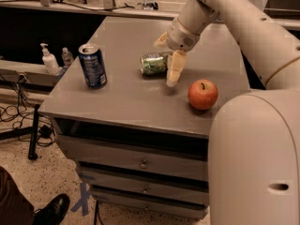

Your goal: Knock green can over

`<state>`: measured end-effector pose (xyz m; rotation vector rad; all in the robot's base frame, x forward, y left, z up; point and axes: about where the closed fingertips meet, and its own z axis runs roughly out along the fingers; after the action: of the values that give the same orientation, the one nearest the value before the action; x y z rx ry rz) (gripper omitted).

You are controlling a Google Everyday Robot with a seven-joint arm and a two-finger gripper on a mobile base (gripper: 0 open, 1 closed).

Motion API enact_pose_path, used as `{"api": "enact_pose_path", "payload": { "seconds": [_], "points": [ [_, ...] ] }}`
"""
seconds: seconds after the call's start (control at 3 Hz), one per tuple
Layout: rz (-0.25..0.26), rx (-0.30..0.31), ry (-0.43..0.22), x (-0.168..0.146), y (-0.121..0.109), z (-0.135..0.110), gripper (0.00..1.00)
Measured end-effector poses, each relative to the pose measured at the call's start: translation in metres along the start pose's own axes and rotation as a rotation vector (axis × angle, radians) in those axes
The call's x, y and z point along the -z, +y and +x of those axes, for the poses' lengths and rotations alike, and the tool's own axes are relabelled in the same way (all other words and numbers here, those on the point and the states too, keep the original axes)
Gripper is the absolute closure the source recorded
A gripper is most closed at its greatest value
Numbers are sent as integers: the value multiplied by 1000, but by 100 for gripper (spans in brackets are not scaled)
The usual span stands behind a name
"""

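Note:
The green can lies on its side near the middle of the grey table top, its silver end facing left. My gripper is right at the can's right end, fingers spread. One pale finger points down to the table just in front and right of the can. The other finger sticks out behind it. The gripper holds nothing.
A dark blue can stands upright near the table's left edge. A red apple sits right of the gripper, near the front edge. Drawers are below the top. Bottles stand on a shelf to the left. A shoe is on the floor.

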<state>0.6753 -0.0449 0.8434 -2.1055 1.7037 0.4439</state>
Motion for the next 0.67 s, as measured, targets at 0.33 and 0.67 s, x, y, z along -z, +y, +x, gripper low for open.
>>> {"api": "enact_pose_path", "payload": {
  "seconds": [0.33,0.67],
  "points": [
    [94,-54,-44,29,-10,14,0],
    [235,-136,-118,85,-19,42,0]
  ]
}}
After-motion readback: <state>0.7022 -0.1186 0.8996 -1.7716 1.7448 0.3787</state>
